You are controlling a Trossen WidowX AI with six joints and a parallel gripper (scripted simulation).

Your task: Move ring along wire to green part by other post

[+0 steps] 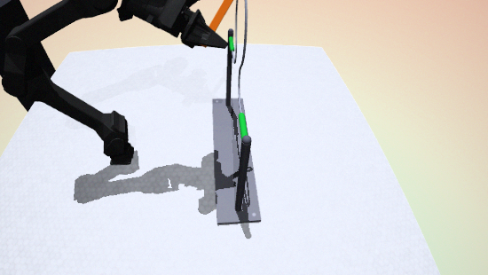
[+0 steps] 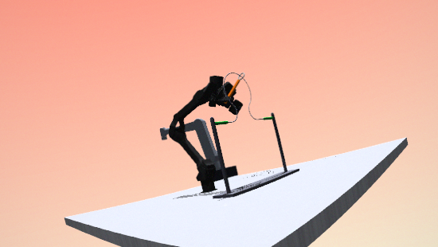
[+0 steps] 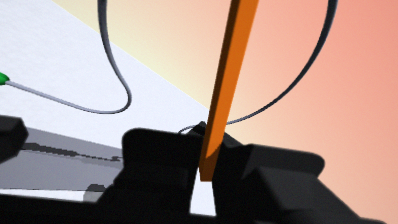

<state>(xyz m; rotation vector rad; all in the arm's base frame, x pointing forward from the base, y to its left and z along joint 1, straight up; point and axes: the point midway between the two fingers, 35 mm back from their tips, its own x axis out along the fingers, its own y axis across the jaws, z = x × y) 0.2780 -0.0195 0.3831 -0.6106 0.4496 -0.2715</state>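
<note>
Bright light whitens the bench (image 1: 355,200) (image 2: 239,215) (image 3: 45,60), where the arm (image 1: 66,95) (image 2: 189,111) casts a grey shadow (image 1: 155,179) in the top view; its black parts lose detail, and some edges look jagged.
</note>
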